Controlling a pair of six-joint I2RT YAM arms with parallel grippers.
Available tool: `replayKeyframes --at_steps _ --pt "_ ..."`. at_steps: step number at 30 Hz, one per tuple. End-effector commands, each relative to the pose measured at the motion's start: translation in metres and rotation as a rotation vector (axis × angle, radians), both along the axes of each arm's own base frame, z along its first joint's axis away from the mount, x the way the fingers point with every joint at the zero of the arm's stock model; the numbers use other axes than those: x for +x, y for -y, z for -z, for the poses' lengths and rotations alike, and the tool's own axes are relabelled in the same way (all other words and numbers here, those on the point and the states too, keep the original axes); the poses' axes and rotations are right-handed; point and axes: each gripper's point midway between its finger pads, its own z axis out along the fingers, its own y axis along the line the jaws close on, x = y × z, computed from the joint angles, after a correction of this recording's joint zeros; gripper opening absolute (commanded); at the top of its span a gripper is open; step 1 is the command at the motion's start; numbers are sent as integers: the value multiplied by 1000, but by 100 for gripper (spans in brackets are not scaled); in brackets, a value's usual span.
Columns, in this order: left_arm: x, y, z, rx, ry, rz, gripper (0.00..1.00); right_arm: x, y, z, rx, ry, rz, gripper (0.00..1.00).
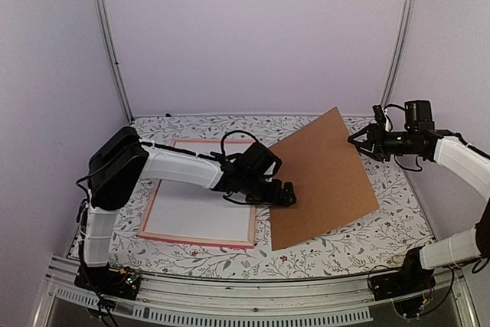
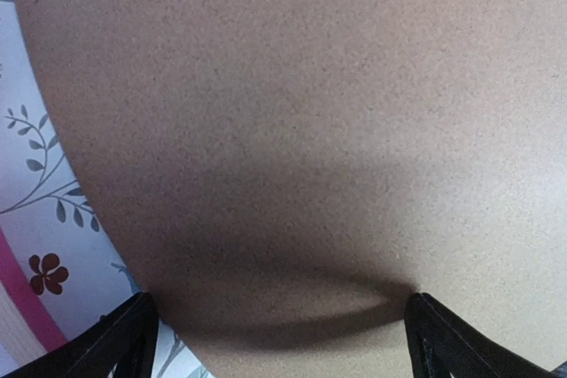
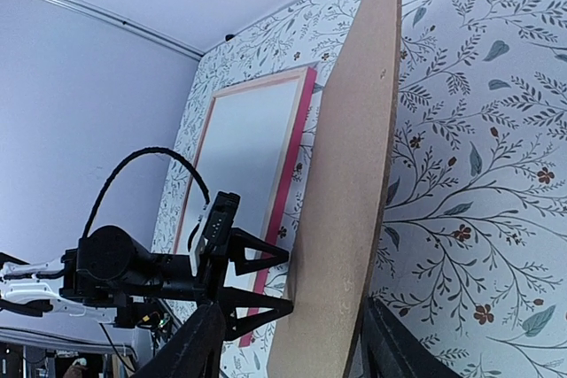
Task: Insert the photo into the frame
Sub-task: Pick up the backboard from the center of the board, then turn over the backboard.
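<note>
Top external view, at the floral-covered table (image 1: 344, 249): a plain brown backing board (image 1: 325, 178) stood tilted, its far right corner raised off the cloth. The left gripper (image 1: 289, 194) met the board's left edge with its jaws spread wide and gripping nothing. In the left wrist view the board's brown face filled the picture, with the two black fingertips (image 2: 124, 338) well apart at its lower rim. The right gripper (image 1: 357, 143) hung at the board's raised right edge, its jaws apart and straddling that edge. In the right wrist view one finger (image 3: 383, 343) lay close against the board while the other showed a clear gap to it, so the board was not clamped. Seen edge-on from there, the board looked slightly bowed along its length. The frame (image 1: 195, 241), a thin pink border around a white panel (image 1: 203, 204), lay flat on the cloth just left of the board, near the left gripper.
</note>
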Motion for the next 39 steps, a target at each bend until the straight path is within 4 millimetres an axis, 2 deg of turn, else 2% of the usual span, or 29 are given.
replayKeyframes --at_steps 1,12,17,23,28,33,36,39 --pt "-5 3 1 -18 18 24 100 -35 -48 -32 118 -23 -196 55" --pt "-2 -2 -27 -67 42 21 100 -43 -75 -74 147 44 -253 54" --pt "-2 -6 -49 -122 58 16 100 -48 -94 -84 147 58 -291 54" --pt "3 -16 -68 -141 87 0 100 -50 -112 -102 152 85 -314 55" --pt "6 -31 -84 -152 109 -20 100 -52 -132 -115 144 106 -345 59" --pt "10 -52 -115 -191 141 -46 100 -51 -155 -111 137 92 -386 61" --pt "10 -67 -143 -226 174 -62 100 -49 -164 -108 141 89 -401 62" --pt "9 -82 -182 -278 224 -73 100 -47 -175 -107 149 88 -419 62"
